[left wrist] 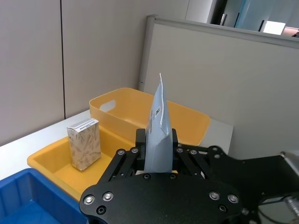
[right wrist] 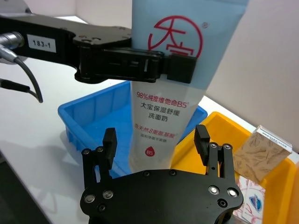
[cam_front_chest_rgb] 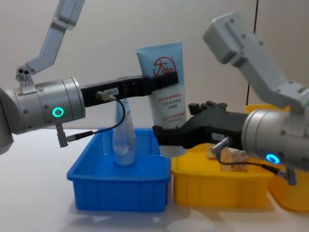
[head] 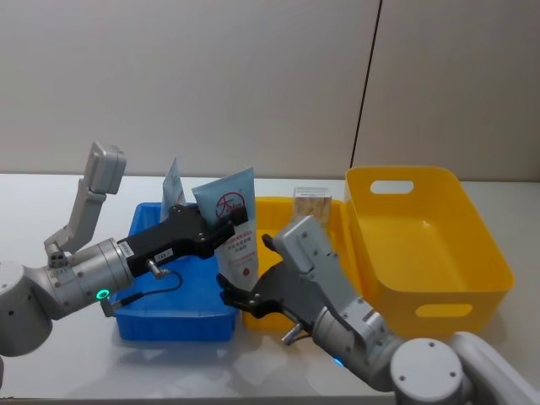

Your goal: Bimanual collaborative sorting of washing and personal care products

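L claw (cam_front_chest_rgb: 164,79) tight on flat glossy pale-blue tube (cam_front_chest_rgb: 167,104); R claw (right wrist: 155,136) apart at its lower end

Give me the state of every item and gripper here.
Pale-blue soft tube with red print: upright, held aloft.
Left gripper: shut on that tube.
Right gripper: open around its lower end.
Second pale-blue tube: standing in blue plastic bin.
Beige patterned carton: upright in yellow plastic tray.

Head cam: high, looking fwd/down. Chest cam: low, side-on, close. Wrist cams: v. close, facing outward. All four share the tall pale-blue soft plastic tube (head: 228,196).
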You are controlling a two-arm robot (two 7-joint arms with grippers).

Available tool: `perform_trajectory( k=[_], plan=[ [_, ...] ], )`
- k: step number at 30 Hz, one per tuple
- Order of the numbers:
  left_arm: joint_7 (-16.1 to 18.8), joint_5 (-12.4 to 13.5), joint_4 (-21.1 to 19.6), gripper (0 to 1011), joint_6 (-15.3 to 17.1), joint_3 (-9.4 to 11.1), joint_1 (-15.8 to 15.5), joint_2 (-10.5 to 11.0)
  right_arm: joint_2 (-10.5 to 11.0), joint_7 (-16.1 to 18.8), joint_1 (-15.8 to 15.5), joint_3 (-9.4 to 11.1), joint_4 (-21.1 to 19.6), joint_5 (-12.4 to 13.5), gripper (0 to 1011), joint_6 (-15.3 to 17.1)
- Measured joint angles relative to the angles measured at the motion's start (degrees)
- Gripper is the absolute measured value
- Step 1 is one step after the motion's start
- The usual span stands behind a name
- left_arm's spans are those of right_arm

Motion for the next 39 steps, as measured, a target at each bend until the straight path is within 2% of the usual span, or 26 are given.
perform_trajectory(
  k=[12, 14, 31, 39],
  plan=[
    [0.0, 0.0, 0.0, 236, 0.0, 0.0, 0.0, 0.0, -4.2, -3.5, 2.7, -1.4, 7.1, -3.5, 1002, -2.0],
    [0.0, 0.0, 0.0, 236, 0.0, 0.0, 0.0, 0.0, -4.6, -3.9, 2.9, -1.4, 7.8, -3.8, 977, -2.2],
    [0.0, 0.0, 0.0, 236, 0.0, 0.0, 0.0, 0.0, -6.9, -5.9, 4.3, -2.0, 11.6, -5.7, 529, -3.6],
    [0.0, 0.0, 0.0, 237, 0.0, 0.0, 0.0, 0.1, -7.2, -6.1, 4.4, -1.9, 11.9, -5.9, 444, -3.7]
  ],
)
